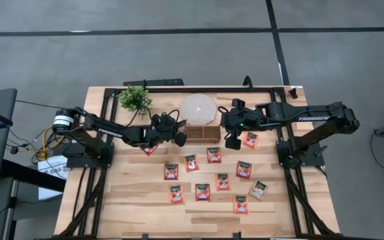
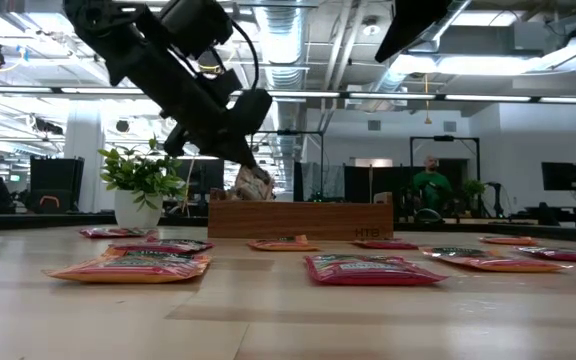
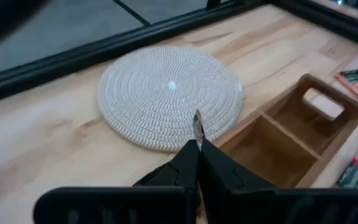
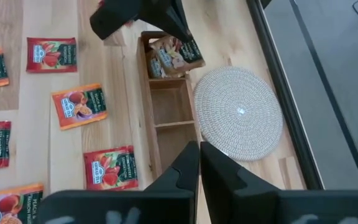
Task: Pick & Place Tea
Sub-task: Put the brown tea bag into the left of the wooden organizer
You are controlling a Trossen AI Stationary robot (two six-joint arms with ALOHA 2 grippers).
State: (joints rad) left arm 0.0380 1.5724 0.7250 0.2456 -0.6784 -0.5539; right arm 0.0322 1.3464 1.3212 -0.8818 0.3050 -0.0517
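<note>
Here the left hand hangs over the wooden tray's left end compartment, seemingly pinching a pale sachet edge-on. Red sachets lie on the desk, nearer the right hand, whose fingers are together.

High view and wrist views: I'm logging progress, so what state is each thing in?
Left hand, shut on pale flat tea sachet above tray.
Right hand, shut, empty.
Brown three-compartment wooden tray, one end compartment holds sachets, others empty.
Red-orange square tea sachets, flat on table.
</note>
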